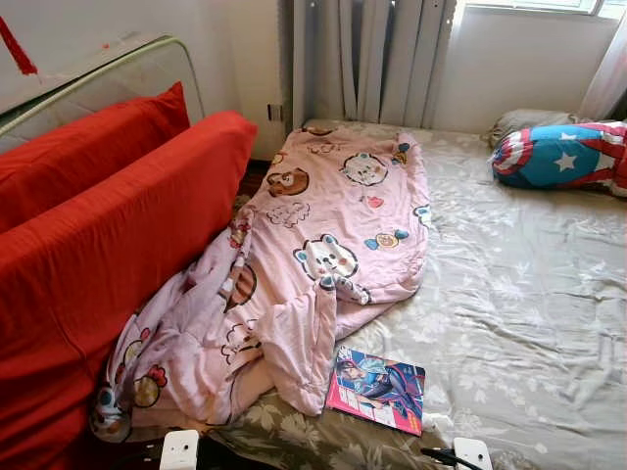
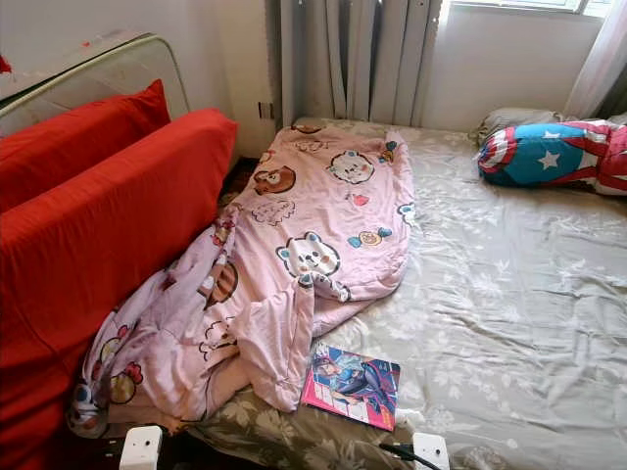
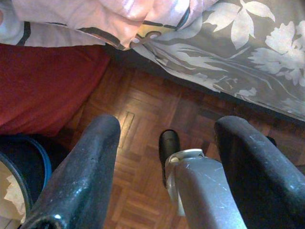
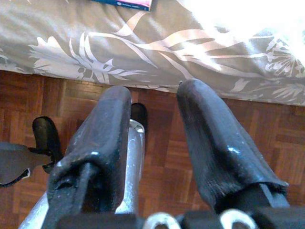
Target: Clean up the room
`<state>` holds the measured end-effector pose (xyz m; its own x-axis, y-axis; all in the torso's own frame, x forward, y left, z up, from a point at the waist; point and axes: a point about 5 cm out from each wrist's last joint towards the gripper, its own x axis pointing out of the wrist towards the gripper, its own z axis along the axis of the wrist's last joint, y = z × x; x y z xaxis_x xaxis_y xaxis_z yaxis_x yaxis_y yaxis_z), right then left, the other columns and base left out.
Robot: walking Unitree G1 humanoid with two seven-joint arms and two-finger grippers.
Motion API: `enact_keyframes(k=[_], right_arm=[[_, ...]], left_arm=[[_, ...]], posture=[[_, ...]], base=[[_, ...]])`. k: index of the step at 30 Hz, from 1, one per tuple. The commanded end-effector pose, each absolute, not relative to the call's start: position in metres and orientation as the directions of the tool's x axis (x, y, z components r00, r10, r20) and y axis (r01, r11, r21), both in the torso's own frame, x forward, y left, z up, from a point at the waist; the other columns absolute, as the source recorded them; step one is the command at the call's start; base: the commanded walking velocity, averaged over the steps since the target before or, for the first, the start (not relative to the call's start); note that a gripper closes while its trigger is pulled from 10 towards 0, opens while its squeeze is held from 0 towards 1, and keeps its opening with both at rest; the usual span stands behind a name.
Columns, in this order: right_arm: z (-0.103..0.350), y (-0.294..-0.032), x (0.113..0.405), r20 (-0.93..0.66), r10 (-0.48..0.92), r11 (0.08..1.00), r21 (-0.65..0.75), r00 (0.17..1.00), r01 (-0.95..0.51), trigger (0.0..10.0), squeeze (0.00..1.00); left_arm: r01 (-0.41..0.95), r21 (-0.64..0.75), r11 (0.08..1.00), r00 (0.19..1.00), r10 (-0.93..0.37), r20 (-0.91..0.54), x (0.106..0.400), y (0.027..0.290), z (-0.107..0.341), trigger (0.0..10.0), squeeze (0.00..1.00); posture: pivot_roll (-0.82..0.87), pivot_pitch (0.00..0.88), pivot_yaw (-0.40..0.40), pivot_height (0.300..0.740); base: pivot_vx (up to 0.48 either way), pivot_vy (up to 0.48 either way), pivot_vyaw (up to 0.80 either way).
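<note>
From the head views the tidying looks barely begun; a rumpled pink cartoon blanket (image 1: pixel 304 264) sprawls from the bed's (image 1: pixel 529 323) centre toward seven o'clock, a bright comic book (image 1: pixel 377 388) lies at six o'clock, and reaching either calls for raising an arm. In the left wrist view the left gripper (image 3: pixel 164 162) hangs over parquet floor (image 3: pixel 143 143), fingers wide apart, empty; in the right wrist view the right gripper (image 4: pixel 155 138) hangs likewise, fingers moderately apart, holding nothing.

Daylight is coming in from the window (image 1: pixel 549 6) at top right, lighting the bed (image 1: pixel 529 294) unevenly and softly. Glare is blowing out sheet in right wrist view; near fingers (image 4: pixel 219 143) are looking soft.
</note>
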<state>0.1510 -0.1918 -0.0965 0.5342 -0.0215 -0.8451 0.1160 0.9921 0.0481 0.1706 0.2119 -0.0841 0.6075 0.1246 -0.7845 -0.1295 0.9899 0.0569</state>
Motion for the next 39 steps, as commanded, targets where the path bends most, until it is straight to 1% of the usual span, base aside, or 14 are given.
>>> enact_keyframes(k=[1, 5, 14, 39], right_arm=[[-0.0858, -0.1858, 0.1753, -0.786, 0.038, 0.988, 0.123, 0.617, 0.096, 10.0, 0.0], [-0.0867, -0.1825, 0.1743, -0.788, 0.049, 0.988, 0.128, 0.614, 0.086, 10.0, 0.0], [-0.0892, -0.1868, 0.1675, -0.799, 0.039, 0.988, 0.119, 0.6, 0.095, 10.0, 0.0], [-0.0897, -0.1878, 0.1667, -0.807, 0.03, 0.99, 0.105, 0.59, 0.094, 10.0, 0.0]], left_arm=[[-0.014, 0.055, 0.998, 0.587, 0.053, -0.808, 0.127, 0.2046, -0.0985, 10.0, 0.0], [-0.019, 0.062, 0.998, 0.591, 0.061, -0.804, 0.1279, 0.2062, -0.0979, 10.0, 0.0], [-0.021, 0.058, 0.998, 0.587, 0.059, -0.807, 0.1245, 0.2051, -0.099, 10.0, 0.0], [-0.028, 0.059, 0.998, 0.592, 0.064, -0.803, 0.1253, 0.2062, -0.0984, 10.0, 0.0]], posture=[[0.07, 0.0, -0.117, 0.74], [0.07, 0.0, -0.116, 0.74], [0.06, 0.0, -0.116, 0.74], [0.06, 0.0, -0.112, 0.74]], base=[[0.0, 0.0, 0.0], [0.0, 0.0, 0.0], [0.0, 0.0, 0.0], [0.0, 0.0, 0.0]])
